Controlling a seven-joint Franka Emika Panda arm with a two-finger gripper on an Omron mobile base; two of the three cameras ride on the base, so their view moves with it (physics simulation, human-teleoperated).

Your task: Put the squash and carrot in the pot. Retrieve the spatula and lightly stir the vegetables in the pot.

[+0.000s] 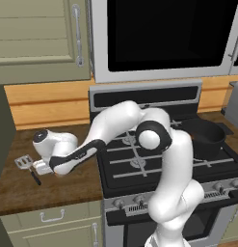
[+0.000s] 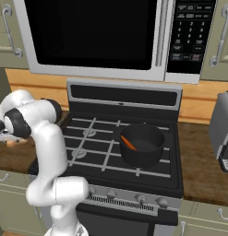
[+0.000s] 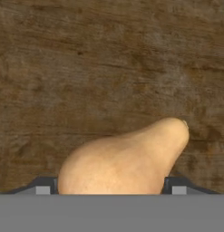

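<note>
1. Squash (image 3: 124, 156) lies on its side on the wooden surface (image 3: 109, 68) left of the stove (image 1: 154, 159), and in my hand view it sits right between my two fingertips (image 3: 43, 186), its fat end toward the camera and its narrow neck pointing away to the right.
2. My hand (image 3: 109, 190) stands wide, with a finger on either side of the squash's belly. I cannot tell whether the pads touch the skin, so I count nothing as held.
3. The carrot (image 2: 128, 143) already lies inside the pot (image 2: 142, 145) on the stove's right front burner. The spatula (image 1: 27, 165) rests on the surface just beside my hand.
4. To do this step well, I judge I should close across the widest part of the belly, squarely, so the rounded skin does not slip out.
5. I would then lift straight up, clear of the spatula, before swinging toward the pot.
</note>
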